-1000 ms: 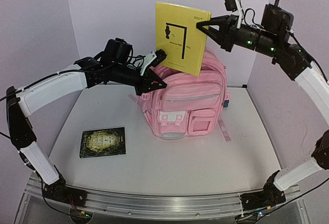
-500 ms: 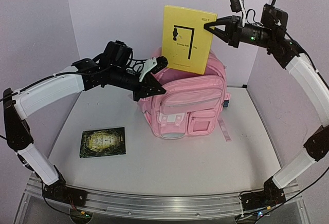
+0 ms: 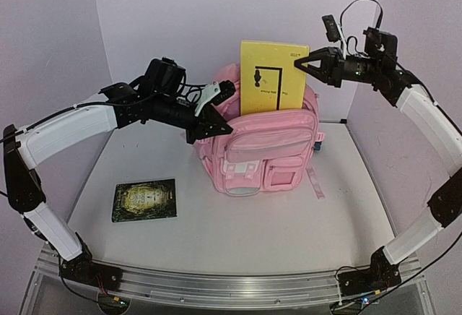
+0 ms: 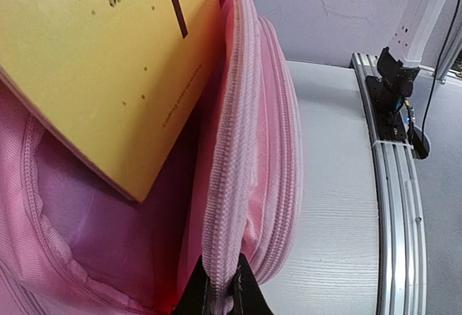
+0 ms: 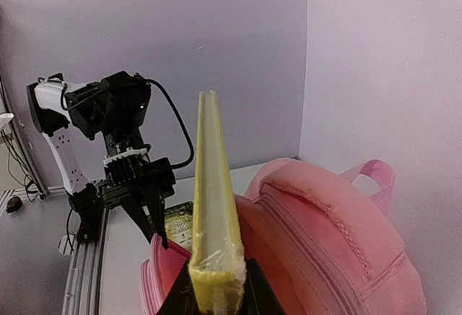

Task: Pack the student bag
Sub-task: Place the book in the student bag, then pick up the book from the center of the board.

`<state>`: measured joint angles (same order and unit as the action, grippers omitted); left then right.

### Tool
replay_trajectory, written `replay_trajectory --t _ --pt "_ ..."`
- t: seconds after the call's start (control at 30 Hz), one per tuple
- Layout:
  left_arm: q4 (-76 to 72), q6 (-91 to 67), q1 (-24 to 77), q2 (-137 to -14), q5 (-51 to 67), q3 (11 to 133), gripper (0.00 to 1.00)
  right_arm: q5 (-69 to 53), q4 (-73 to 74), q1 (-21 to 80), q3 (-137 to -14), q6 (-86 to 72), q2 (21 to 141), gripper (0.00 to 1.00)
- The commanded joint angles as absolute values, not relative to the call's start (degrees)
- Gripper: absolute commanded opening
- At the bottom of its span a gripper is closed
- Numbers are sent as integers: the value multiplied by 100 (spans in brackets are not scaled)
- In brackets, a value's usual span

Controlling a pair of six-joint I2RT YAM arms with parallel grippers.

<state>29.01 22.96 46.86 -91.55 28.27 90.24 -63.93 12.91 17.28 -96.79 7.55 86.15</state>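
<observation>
Lilac walls back a white tabletop [image 3: 238, 235]. The large light-pink fabric backpack [image 3: 267, 145] stands upright at 12 o'clock, gaping, hiding the lower part of the yellow paperback book [image 3: 273, 76], now sunk deeper than before. The left gripper [image 3: 213, 121] pinches the bag's zip rim; the right gripper [image 3: 303, 61] clamps the book's edge. A small dark-green book [image 3: 144, 199] lies at 8 o'clock.
</observation>
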Motion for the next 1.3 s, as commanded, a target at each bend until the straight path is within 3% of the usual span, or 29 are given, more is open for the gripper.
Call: replay_trajectory --t 0.0,0.1,0.2,0.6,0.67,0.83,0.93,1.07,1.27 --pt "3325 2223 4693 -9128 2732 9079 0 -6254 896 1699 -9535 755 8424 25" --pt "3301 2205 4694 -9155 2762 9105 0 -5893 896 1698 -9373 820 8328 45" --pt "3313 2197 4694 -9206 2769 9165 0 -5758 896 1698 -9305 816 8279 58" --pt "3315 1657 4547 -9320 2917 9298 3 -5652 869 1699 -9183 480 8009 69" --pt "3313 1469 4485 -9278 2934 9297 12 -5601 862 1699 -9096 362 7878 70" --pt "2851 624 3984 -8746 3081 8819 65 -5199 843 1702 -8851 -85 7352 75" --pt "2391 -125 3455 -8189 3354 8126 82 -5011 747 1707 -8643 -535 7043 77" --pt "2208 -984 2653 -7560 3164 7351 88 -4538 699 1793 -8288 -967 6581 78" --pt "2509 -2331 1091 -7201 2823 6246 90 -3756 550 2388 -7624 -1660 6103 78"
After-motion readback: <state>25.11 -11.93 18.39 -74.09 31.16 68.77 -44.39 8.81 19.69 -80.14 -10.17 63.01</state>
